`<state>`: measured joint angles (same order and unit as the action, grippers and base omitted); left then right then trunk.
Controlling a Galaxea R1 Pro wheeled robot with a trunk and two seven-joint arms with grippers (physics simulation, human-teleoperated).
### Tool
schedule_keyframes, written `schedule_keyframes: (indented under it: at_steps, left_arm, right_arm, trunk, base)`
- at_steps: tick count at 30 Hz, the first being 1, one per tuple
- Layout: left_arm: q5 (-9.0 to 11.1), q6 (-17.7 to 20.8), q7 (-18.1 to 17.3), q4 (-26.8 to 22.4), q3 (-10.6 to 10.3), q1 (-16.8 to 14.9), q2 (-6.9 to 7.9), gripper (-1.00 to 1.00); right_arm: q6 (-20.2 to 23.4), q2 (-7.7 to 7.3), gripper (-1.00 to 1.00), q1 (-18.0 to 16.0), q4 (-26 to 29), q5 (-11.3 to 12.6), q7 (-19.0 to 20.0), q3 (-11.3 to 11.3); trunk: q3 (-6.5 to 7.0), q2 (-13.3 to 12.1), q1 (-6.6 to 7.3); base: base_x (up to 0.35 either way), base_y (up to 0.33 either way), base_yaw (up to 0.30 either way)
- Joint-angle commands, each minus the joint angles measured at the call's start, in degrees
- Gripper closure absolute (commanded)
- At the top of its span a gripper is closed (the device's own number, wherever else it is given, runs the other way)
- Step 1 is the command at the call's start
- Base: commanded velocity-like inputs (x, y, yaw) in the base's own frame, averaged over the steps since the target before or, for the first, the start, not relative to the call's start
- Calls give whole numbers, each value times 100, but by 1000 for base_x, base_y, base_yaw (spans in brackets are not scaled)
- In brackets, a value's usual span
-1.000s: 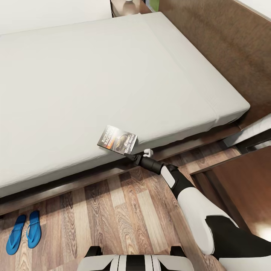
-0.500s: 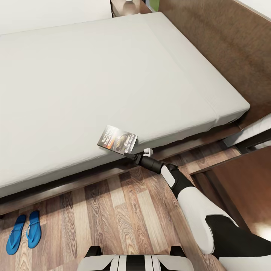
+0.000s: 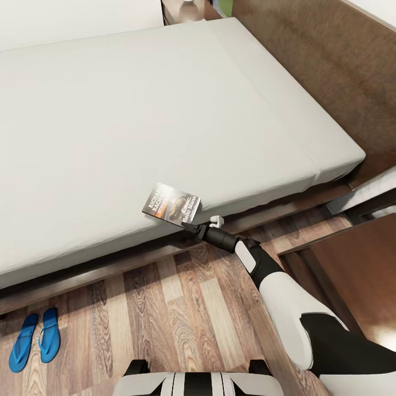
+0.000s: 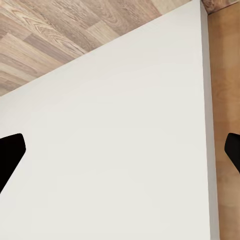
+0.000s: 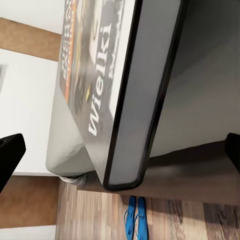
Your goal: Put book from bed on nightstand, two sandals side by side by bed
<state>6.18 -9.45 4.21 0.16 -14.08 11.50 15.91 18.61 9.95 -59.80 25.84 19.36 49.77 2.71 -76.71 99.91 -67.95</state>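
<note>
The book (image 3: 171, 204), a dark paperback with an orange band and white lettering, lies flat on the grey mattress of the bed (image 3: 137, 110), close to its near edge. My right gripper (image 3: 188, 225) reaches in from the floor side and sits at the book's near corner. In the right wrist view the book (image 5: 107, 90) looms close between the widely parted black fingertips (image 5: 10, 155), so the right gripper (image 5: 120, 150) is open. Two blue sandals (image 3: 34, 338) lie side by side on the floor beside the bed. My left gripper (image 4: 120, 152) is open over a white surface.
A dark-brown glossy cabinet top (image 3: 357, 269) stands at the right, beside the headboard (image 3: 330, 60). Another dark cabinet (image 3: 187, 8) shows beyond the bed's far side. Wood-plank floor (image 3: 181, 308) lies between my base and the bed frame. The sandals (image 5: 135, 217) also show in the right wrist view.
My right gripper has edged slightly closer to the book's corner and the wrist has turned a little. The book and the sandals have not moved.
</note>
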Motion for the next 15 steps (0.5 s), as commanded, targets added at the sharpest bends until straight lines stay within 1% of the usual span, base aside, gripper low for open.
schedule_keyframes:
  at_steps: [1, 15]
  left_arm:
    - [59, -22, 9, 2, -51, 1, 0, -100]
    - [59, -24, 9, 2, -51, 1, 0, -100]
  right_arm:
    - [55, 5, -100, -5, -4, 24, 16, 28]
    - [55, 5, -100, -12, -10, 24, 16, 28]
  trunk:
    - [-2, 1, 0]
    - [-2, 1, 0]
  base:
    - [0, 0, 0]
    - [0, 0, 0]
